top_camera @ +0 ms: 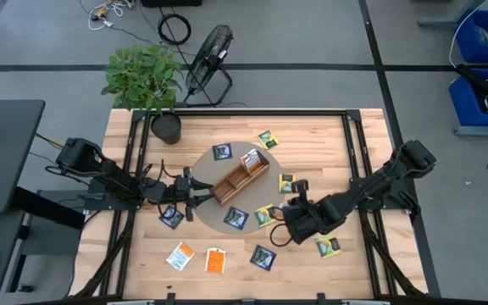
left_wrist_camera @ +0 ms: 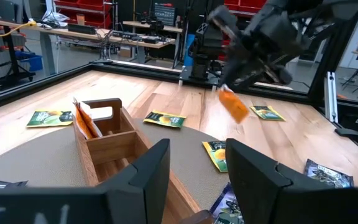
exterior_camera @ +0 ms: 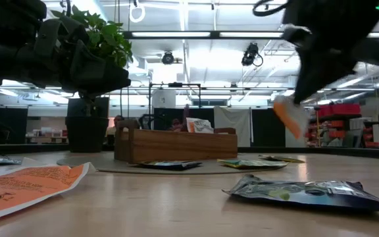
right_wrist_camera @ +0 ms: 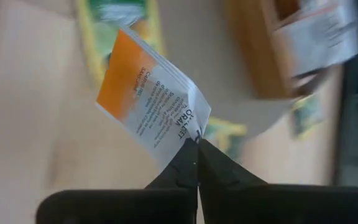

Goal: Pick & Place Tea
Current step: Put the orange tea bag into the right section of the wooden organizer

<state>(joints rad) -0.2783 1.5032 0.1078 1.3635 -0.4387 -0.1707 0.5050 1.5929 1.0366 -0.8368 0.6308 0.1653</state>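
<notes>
My right gripper [right_wrist_camera: 196, 148] is shut on an orange-and-white tea packet [right_wrist_camera: 148, 93], which hangs in the air [exterior_camera: 289, 115] to the right of the wooden tray [top_camera: 241, 178]. One orange-and-white packet [left_wrist_camera: 82, 121] stands upright in a compartment of the tray. My left gripper [left_wrist_camera: 194, 171] stands open and level just left of the tray, with nothing between its fingers. Other tea packets lie flat on the table around the tray. My right gripper pinches the packet's white end at one corner [right_wrist_camera: 190, 132] between its two fingertips. The fingers slant down from the table's right side. The packet is lifted clear of the table and tilted, its orange end [left_wrist_camera: 234, 107] away from the fingers.
The tray stands on a round mat [top_camera: 210, 161]. Two orange packets [top_camera: 180, 255] [top_camera: 215, 260] lie near the front edge, navy ones [top_camera: 263, 256] [top_camera: 171, 216] and yellow-green ones [top_camera: 328, 246] [top_camera: 268, 139] around the mat. A potted plant [top_camera: 146, 80] stands at the far left corner.
</notes>
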